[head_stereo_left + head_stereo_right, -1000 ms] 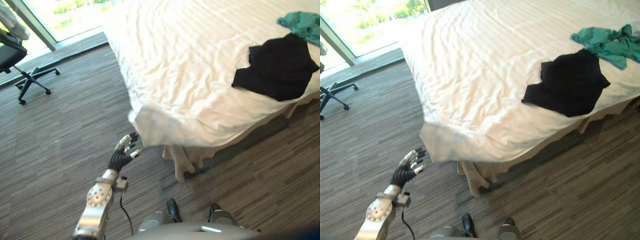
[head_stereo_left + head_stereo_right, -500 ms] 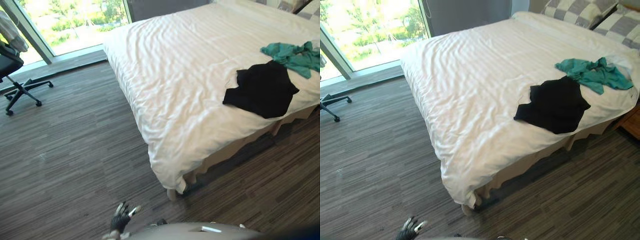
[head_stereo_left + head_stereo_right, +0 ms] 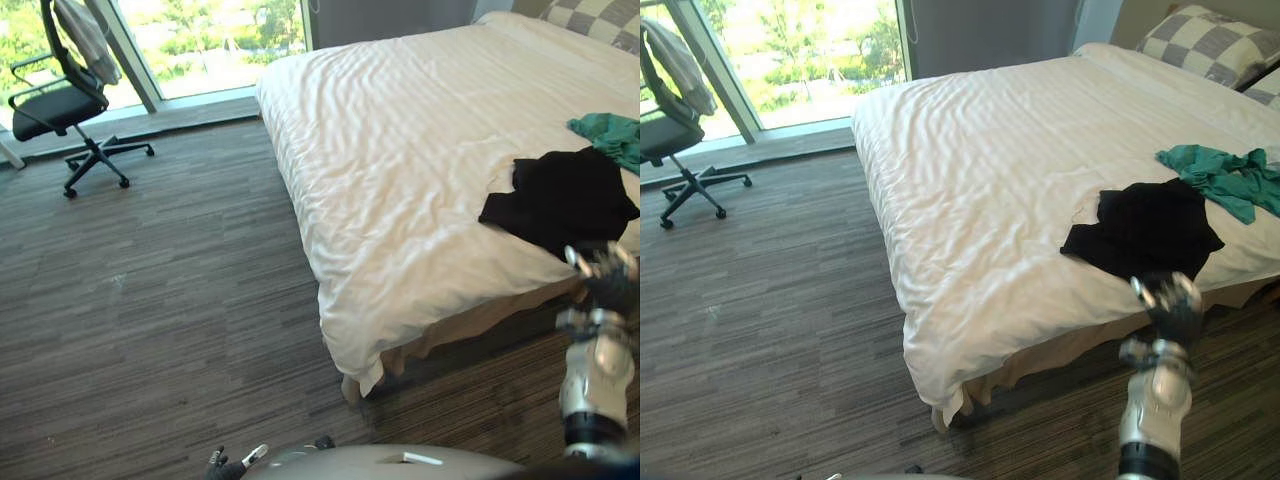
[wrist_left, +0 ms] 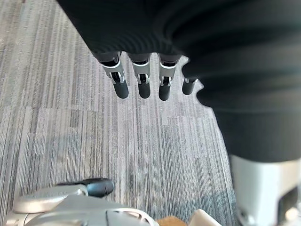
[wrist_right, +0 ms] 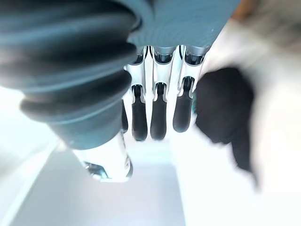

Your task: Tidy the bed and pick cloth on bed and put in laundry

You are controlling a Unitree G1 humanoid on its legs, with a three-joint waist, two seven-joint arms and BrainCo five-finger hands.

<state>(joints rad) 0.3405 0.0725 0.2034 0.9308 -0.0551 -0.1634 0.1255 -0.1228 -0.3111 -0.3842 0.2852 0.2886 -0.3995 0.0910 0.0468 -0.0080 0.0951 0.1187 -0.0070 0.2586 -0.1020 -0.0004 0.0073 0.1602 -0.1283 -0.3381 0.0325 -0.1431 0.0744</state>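
Note:
A black cloth (image 3: 1150, 230) lies spread on the white duvet (image 3: 980, 190) near the bed's near edge. A teal cloth (image 3: 1225, 175) is bunched just beyond it. My right hand (image 3: 1175, 300) is raised in front of the bed's edge, just short of the black cloth and apart from it. In its wrist view the fingers (image 5: 157, 117) hang fairly straight and empty, with the black cloth (image 5: 223, 108) past them. Low over the floor, my left hand (image 3: 225, 466) is open, its fingers (image 4: 141, 80) straight with only floorboards beyond.
Checked pillows (image 3: 1200, 45) lie at the head of the bed. An office chair (image 3: 70, 100) with a garment over its back stands by the window at the far left. Wood-look floor (image 3: 160, 300) stretches wide to the left of the bed; the duvet corner (image 3: 365, 370) hangs low.
The camera has swung up and left. My left hand has dropped from the duvet corner, which now hangs down. My right hand has risen into view by the black cloth.

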